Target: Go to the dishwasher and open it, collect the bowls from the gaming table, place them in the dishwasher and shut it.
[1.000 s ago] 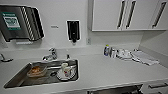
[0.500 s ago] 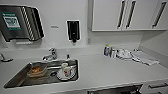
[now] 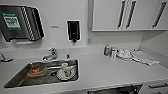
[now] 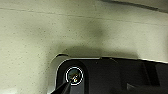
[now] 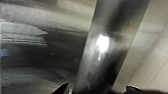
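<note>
- Facing a white desk [image 3: 107,72] in a kitchenette, we look down on a steel sink [image 3: 15,80] set into it, with a tap [image 3: 52,53] behind.
- In the sink lie a brownish dish [image 3: 37,71] and a white mug [image 3: 66,70] on a plate; none of these reads as the bowls the task names.
- On the wall hang a paper towel dispenser [image 3: 21,22] and a dark soap dispenser [image 3: 73,30]; white cabinet doors [image 3: 107,15] with black handles sit above the desk.
- Farther along the desk stand a small bottle [image 3: 106,50], some white cups [image 3: 122,53] and a folded cloth [image 3: 145,58].
- Under the desk's front edge a dark opening [image 3: 117,89] shows; we judge this to be the dishwasher's top, perhaps ajar, but we cannot be sure.
- In the right wrist view a shiny grey metal bar [image 5: 105,47] crosses close to the camera, likely the dishwasher's handle or front; whether the right claw is spread or pinching it, we cannot tell.
- The left wrist view shows speckled pale floor [image 4: 37,37] beyond the robot's own dark plate; the left claw's state we cannot tell either.
- Our judgement: we are at the opening step. Collecting the bowls from the gaming table, loading and closing are all left.
</note>
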Controlling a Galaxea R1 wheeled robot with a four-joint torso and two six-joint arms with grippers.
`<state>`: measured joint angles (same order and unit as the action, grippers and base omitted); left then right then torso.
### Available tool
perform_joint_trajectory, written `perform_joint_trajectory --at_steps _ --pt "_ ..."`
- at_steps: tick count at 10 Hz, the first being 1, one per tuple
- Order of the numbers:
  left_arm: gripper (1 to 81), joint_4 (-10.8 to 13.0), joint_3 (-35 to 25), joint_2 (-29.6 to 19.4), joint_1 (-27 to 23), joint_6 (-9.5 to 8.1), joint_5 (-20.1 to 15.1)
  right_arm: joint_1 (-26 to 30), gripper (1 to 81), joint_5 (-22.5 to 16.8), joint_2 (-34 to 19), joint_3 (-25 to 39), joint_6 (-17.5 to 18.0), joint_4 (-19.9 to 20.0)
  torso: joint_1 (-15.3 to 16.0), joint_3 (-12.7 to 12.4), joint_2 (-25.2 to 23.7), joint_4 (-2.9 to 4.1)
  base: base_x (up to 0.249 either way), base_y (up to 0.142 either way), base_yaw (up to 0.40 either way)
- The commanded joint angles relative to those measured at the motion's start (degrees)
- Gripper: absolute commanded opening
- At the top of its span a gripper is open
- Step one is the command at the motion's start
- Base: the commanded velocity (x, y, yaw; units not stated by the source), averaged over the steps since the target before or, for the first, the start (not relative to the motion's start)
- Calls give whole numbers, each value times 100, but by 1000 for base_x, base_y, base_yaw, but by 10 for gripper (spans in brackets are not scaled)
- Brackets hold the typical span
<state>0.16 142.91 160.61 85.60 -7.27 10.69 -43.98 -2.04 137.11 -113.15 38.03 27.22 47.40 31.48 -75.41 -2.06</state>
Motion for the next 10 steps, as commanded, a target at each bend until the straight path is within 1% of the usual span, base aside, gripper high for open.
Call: perform_joint_trajectory --at_steps 1,3,4,5,6,10 --pt "811 -7 114 7 -232 23 -252 104 811 -500 -277 -83 -24 -110 0 0 0 0 0 0 0" --pt "811 -7 114 7 -241 23 -243 -98 811 -684 -435 92 -24 -515 0 0 0 0 0 0 0" --pt "811 -7 114 7 -233 23 -251 -185 811 -693 -515 189 -42 -673 0 -2 0 0 0 0 0" --pt "811 2 114 15 -241 23 -243 -239 811 -788 -628 320 -42 -927 0 -2 0 0 0 0 0" --pt "811 10 114 33 -232 23 -243 -335 811 -991 -751 452 -42 -1139 0 -2 0 0 0 0 0" --pt "811 11 114 68 -241 32 -234 -511 811 -1009 -884 866 -42 -1571 0 -2 0 0 0 0 0"
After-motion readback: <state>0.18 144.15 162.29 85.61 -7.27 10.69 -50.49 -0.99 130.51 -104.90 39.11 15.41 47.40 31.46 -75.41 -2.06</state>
